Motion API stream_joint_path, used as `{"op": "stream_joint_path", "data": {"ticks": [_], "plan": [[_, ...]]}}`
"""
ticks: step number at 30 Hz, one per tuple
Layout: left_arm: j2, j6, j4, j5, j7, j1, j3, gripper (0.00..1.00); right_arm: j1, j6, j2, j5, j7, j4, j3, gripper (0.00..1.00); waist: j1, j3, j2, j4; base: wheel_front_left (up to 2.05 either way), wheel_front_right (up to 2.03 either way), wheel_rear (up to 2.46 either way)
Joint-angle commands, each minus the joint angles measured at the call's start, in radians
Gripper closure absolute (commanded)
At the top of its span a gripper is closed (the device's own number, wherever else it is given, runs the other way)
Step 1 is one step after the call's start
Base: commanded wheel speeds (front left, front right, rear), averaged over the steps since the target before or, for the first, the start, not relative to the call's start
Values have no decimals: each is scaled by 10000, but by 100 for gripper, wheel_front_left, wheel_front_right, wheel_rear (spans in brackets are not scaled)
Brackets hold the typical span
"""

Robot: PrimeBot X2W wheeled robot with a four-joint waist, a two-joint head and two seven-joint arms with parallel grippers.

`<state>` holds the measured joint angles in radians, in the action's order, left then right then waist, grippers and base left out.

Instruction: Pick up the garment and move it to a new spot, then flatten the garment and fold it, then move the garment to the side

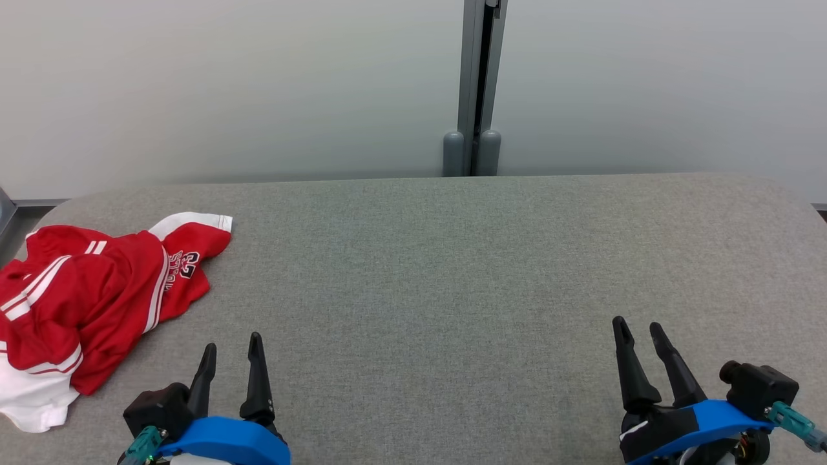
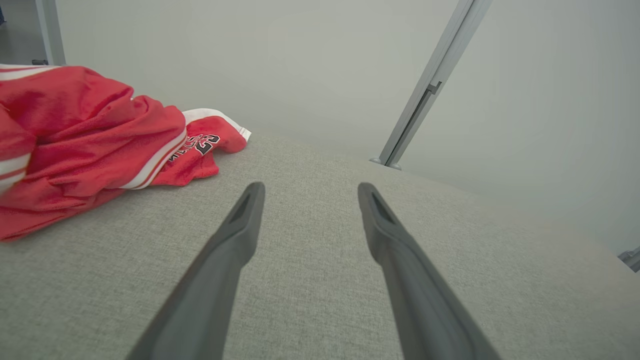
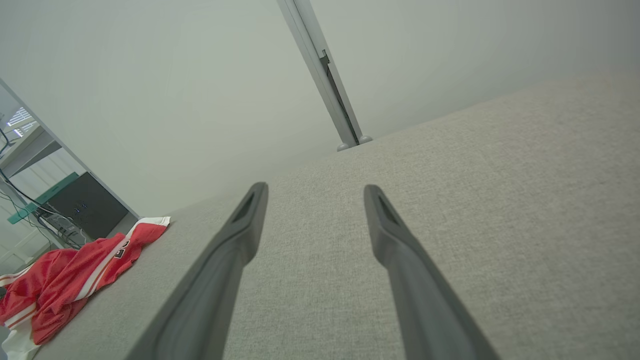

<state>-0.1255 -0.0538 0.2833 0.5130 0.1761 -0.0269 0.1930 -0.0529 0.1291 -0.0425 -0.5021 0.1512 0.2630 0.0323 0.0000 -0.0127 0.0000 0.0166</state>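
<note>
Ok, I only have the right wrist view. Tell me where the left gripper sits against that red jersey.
Observer: In the head view the left gripper is open at the near side of the gray table, just right of the red jersey and not touching it.
Operator: Say what lies between its fingers.
Observer: In the left wrist view, bare gray fabric; the jersey lies off to the left of both fingers.
Operator: Read me any print.
Observer: Black lettering with a 23 faces up near the jersey's white-trimmed far corner.
</note>
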Motion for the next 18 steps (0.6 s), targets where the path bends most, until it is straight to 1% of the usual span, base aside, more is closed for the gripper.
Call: {"op": "stream_joint_path", "data": {"ticks": [1, 18], "plan": [[-104, -72, -14, -270, 95, -23, 55, 0, 36, 18, -87, 288, 91, -35, 5, 0, 0, -3, 0, 0, 0, 0, 0], [-321, -195, 139, -1439, 353, 5, 580, 0, 120, 21, -101, 1618, 276, 27, -24, 0, 0, -104, 0, 9, 0, 0, 0]]}}
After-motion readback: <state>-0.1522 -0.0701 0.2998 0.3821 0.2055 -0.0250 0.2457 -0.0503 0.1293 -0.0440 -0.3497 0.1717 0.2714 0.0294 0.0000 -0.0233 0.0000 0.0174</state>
